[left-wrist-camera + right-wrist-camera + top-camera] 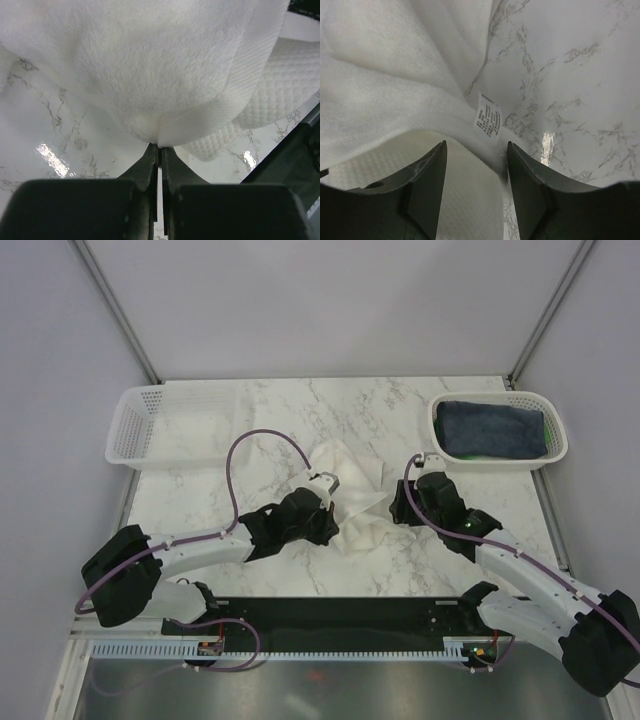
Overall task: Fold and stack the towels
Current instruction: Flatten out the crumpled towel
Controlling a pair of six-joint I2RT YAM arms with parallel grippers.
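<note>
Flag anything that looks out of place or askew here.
The white towel lies bunched and rumpled mid-table, not flat; the left fingers pinch a fold, the right fingers hang open at its tagged edge. Nothing spilled or damaged.

Robotics test bench in a lab: grey metal struts (112, 302) and pale wall panels (330, 300) box in a white marble-patterned tabletop (330, 405), a slotted white cable duct (330, 650) along its near edge.

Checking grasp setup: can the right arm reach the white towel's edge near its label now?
Likely yes: the open right end effector sits over the white towel by the label, nothing between.
</note>
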